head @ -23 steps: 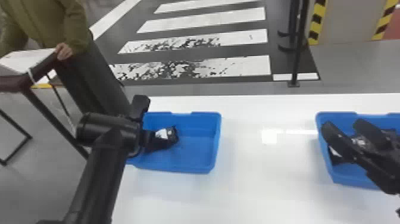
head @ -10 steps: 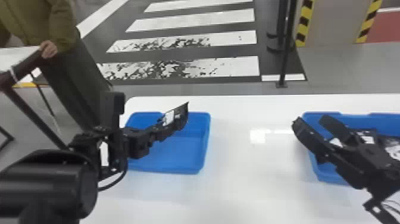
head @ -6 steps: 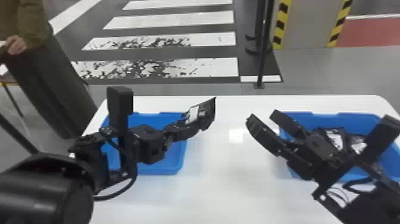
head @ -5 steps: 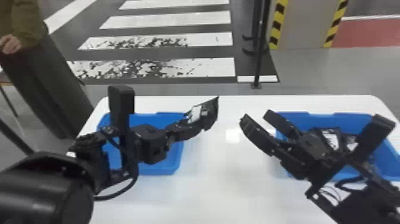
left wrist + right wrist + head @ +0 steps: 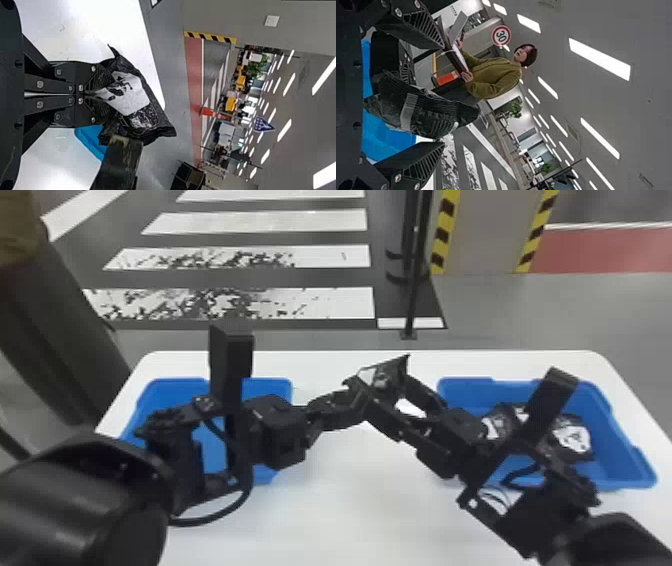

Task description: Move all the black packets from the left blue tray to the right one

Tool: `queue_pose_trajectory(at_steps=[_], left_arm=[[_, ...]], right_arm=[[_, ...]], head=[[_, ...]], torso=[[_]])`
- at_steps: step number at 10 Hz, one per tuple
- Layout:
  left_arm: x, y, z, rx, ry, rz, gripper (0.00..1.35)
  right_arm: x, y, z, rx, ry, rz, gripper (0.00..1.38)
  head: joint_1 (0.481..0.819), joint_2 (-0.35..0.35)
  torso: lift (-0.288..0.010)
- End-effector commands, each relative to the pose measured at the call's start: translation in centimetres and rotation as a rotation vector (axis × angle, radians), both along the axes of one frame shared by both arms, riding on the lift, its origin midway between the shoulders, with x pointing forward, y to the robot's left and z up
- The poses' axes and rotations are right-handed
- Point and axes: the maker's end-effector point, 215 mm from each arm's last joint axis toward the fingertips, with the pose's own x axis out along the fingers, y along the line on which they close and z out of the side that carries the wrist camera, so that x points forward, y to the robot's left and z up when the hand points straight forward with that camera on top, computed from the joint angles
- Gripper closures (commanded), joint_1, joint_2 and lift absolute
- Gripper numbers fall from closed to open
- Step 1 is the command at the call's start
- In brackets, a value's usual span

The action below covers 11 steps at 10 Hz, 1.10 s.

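Note:
Between the trays, above the table, my left gripper (image 5: 350,390) holds a black packet (image 5: 387,374) with a white label. In the left wrist view my left gripper (image 5: 95,94) is shut on one end of the packet (image 5: 136,105). My right gripper (image 5: 392,394) has its fingers apart around the packet's free end. The right wrist view shows the packet (image 5: 427,111) between the spread fingers of my right gripper (image 5: 443,94). The left blue tray (image 5: 272,382) lies behind the left arm. Several black packets (image 5: 572,440) are in the right blue tray (image 5: 625,462), partly hidden by the right arm.
Both trays stand on a white table (image 5: 350,500), whose far edge borders the floor. A dark post (image 5: 412,290) rises beyond it. Both forearms extend over the table's front part, near the trays' outer sides.
The left gripper has lifted the packet out of the left tray and carried it rightward. My right gripper has come over from the right tray to the packet. The head view has shifted to the right.

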Motion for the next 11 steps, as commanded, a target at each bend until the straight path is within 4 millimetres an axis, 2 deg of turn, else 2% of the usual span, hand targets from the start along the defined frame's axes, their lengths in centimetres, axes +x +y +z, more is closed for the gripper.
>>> queue_pose_trajectory(at_steps=[1,2,3,4,6,7,8,9,11], left_arm=[[-0.7,-1.3,-0.1,-0.016,0.015,-0.033,1.21],[-0.8,-1.6,-0.1,-0.019,0.016,-0.040,1.21],[-0.8,-1.5,-0.1,-0.018,0.016,-0.038,1.21],[-0.7,-1.5,-0.1,-0.019,0.014,-0.037,1.21],[-0.8,-1.6,0.2,-0.032,0.012,-0.041,1.16],[-0.9,-1.7,0.3,-0.045,0.014,-0.037,0.90],[-0.9,-1.0,-0.1,-0.052,0.021,-0.018,0.43],[-0.6,0.2,0.1,-0.067,0.007,0.012,0.13],[0.2,2.9,1.6,-0.124,-0.058,0.080,0.13]], right_arm=[[0.7,0.2,0.0,-0.008,-0.004,0.004,0.44],[1.1,-0.1,0.3,-0.018,-0.019,-0.005,0.96],[1.3,-0.2,0.3,-0.026,-0.026,-0.011,1.17],[1.3,-0.1,0.3,-0.029,-0.026,-0.009,1.28],[1.2,-0.1,0.2,-0.018,-0.019,-0.006,1.28],[1.2,-0.1,0.3,-0.011,-0.018,-0.004,1.28],[1.8,-0.9,0.2,-0.007,-0.015,-0.020,1.28],[3.4,-3.3,-0.2,-0.021,-0.014,-0.067,1.28],[7.6,-11.0,-1.2,-0.097,-0.032,-0.225,1.28]], head=[[0.695,0.052],[0.695,0.042],[0.695,0.033],[0.695,0.029],[0.695,0.028],[0.695,0.028],[0.695,0.028],[0.695,0.027],[0.695,0.004]], torso=[[-0.140],[-0.140],[-0.140],[-0.140],[-0.140],[-0.140],[-0.140],[-0.140],[-0.140]])
